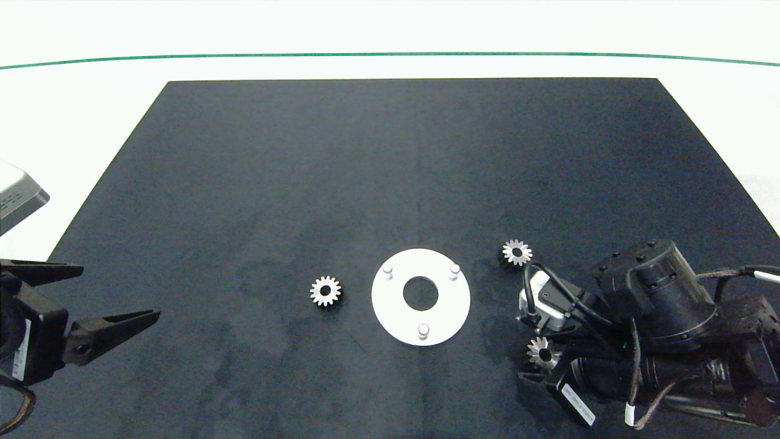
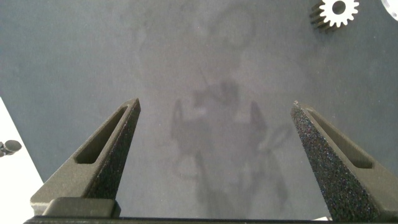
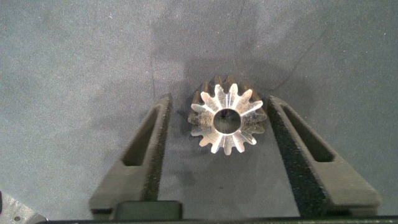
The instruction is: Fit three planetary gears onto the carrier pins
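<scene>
**Right hand straddles a gear beside the bare carrier disc**

Head view: on the dark mat [image 1: 365,183] covering the worktop lies the white disc [image 1: 396,314], its three carrier pins [image 1: 423,331] standing bare in a triangle around the centre hole. Three planetary gears lie flat on the mat: one just left of the disc [image 1: 325,291], one off its upper right [image 1: 517,252], and one to its lower right [image 1: 542,353], partly under the right arm. The right hand [image 1: 539,360] is at that third gear, its fingers largely hidden by the arm's own body. The left hand [image 1: 97,299] sits at the left edge, well apart from the parts, fingers spread wide with nothing between them.

Left wrist view: the left hand [image 2: 214,155] hangs open over bare mat; the gear left of the disc [image 2: 336,12] shows far off at the frame's edge.

Right wrist view: the right hand [image 3: 217,155] is open, its fingers [image 3: 149,149] flanking the gear [image 3: 227,118], which lies flat between them. A narrow gap shows on each side.
</scene>
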`<state>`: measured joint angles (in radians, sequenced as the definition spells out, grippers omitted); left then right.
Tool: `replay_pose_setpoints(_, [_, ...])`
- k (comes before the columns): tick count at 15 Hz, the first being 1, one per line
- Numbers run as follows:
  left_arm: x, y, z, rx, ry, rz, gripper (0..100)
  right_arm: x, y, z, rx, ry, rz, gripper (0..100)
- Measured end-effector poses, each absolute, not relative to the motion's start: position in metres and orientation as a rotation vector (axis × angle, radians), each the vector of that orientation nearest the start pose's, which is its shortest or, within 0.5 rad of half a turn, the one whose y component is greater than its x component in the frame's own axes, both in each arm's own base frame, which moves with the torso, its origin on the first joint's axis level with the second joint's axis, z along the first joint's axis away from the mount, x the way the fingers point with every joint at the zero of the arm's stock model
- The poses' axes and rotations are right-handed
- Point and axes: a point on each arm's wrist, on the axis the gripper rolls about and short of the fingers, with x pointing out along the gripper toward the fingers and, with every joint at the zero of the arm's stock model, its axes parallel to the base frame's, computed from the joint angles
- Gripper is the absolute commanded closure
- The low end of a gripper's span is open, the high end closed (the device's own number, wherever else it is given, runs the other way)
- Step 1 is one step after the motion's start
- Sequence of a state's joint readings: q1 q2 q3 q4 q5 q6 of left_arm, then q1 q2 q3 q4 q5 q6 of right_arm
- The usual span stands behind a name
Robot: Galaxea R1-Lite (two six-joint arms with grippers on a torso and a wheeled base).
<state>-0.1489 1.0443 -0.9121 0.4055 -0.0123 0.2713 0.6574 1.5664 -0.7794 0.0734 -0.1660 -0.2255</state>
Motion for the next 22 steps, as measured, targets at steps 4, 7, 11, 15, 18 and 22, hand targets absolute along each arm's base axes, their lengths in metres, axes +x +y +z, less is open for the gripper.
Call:
replay_pose_setpoints(4, [0.1187, -0.0182, 0.2585, 0.303, 0.512, -0.231, 0, 0.1966, 0.1438, 0.1514, -0.552, 0.746, 0.542, 51])
replay_pose_setpoints(7, [0.1186, -0.0183, 0.2586, 0.303, 0.512, -0.231, 0, 0.1974, 0.1432, 0.1508, -0.552, 0.749, 0.539, 57])
replay_pose_setpoints(11, [0.1184, -0.0182, 0.2587, 0.303, 0.511, -0.231, 0, 0.1975, 0.1431, 0.1507, -0.552, 0.749, 0.539, 66])
replay_pose_setpoints(15, [0.1182, -0.018, 0.2588, 0.302, 0.51, -0.23, 0, 0.1974, 0.143, 0.1506, -0.552, 0.749, 0.538, 73])
replay_pose_setpoints(18, [0.1179, -0.018, 0.2589, 0.303, 0.509, -0.23, 0, 0.1974, 0.143, 0.1506, -0.551, 0.749, 0.539, 79])
replay_pose_setpoints(22, [0.1177, -0.0179, 0.259, 0.302, 0.509, -0.229, 0, 0.1975, 0.1431, 0.1507, -0.55, 0.747, 0.539, 87])
